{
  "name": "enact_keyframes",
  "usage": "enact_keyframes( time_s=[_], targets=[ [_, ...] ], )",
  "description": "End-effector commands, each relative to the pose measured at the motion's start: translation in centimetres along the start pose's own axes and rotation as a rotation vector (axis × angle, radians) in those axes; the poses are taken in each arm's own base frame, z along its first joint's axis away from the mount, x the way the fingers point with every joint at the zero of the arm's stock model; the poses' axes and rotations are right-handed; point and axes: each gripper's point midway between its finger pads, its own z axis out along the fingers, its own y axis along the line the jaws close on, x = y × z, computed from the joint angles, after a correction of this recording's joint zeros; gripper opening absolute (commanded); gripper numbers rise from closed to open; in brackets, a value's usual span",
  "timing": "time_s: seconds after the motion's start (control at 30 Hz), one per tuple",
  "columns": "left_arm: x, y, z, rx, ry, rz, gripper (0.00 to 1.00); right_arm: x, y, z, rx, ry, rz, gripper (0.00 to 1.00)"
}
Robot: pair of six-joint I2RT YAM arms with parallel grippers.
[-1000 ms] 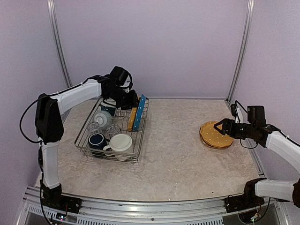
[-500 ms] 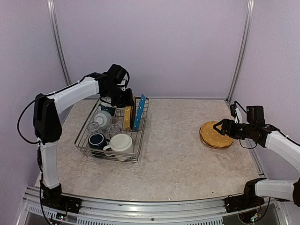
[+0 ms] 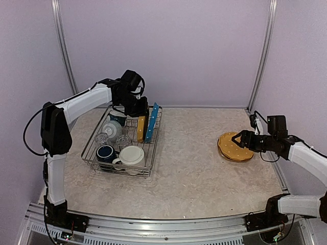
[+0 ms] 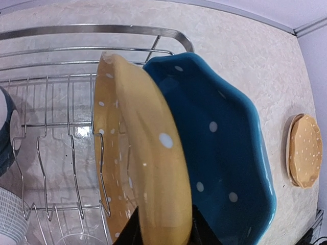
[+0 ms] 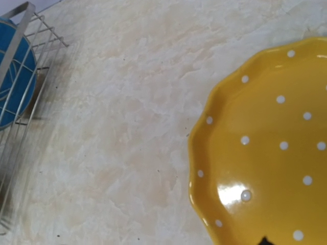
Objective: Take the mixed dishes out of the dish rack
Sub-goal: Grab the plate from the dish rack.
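2 silver posts (image 3: 263, 56), lilac walls (image 3: 163, 46), cream tabletop (image 3: 204, 168) bearing dish rack (image 3: 154, 148)

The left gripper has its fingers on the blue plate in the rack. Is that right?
No. The left gripper has its fingers on the yellow plate in the rack, not the blue plate beside it; the left wrist view shows it.

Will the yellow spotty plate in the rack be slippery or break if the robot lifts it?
Probably slippery: the yellow plate looks glossy, and the left gripper pinches only its thin rim. It looks stiff like ceramic, so likely breakable if dropped. Standing on edge close beside the blue plate in the dish rack, it may knock that when lifted.
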Motion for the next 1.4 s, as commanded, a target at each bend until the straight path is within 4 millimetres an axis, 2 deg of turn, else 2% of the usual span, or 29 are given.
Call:
enact_keyframes(
  time_s=[0.0, 0.17, 0.37, 0.47, 0.63, 1.03, 1.37],
  targets=[
    [1.8, 2.7, 2.1, -0.094, 0.067, -0.060, 0.29, -0.1, 0.6, 0.2, -0.010, 0.003, -0.006, 0.77],
    [2.1, 3.3, 2.2, -0.127, 0.074, -0.056, 0.30, -0.4, 0.8, 0.5, -0.017, 0.009, -0.009, 0.77],
    [2.0, 3.0, 1.5, -0.133, 0.065, -0.038, 0.19, -0.5, 1.0, 0.6, -0.014, 0.000, -0.017, 0.77],
    [1.9, 2.3, 0.9, -0.109, 0.067, -0.046, 0.17, -0.4, 1.1, 0.7, -0.015, 0.011, -0.007, 0.77],
    [1.3, 1.5, -0.5, -0.112, 0.043, -0.039, 0.16, -0.4, 1.1, 0.6, -0.013, -0.007, -0.014, 0.77],
    [-0.6, -0.1, -4.5, -0.135, -0.029, -0.023, 0.00, -0.4, 1.2, 0.8, -0.009, 0.003, -0.010, 0.77],
    [-2.2, -1.7, -8.4, -0.102, -0.099, -0.005, 0.00, -0.8, 1.5, 0.9, -0.018, -0.003, -0.019, 0.77]
  ],
)
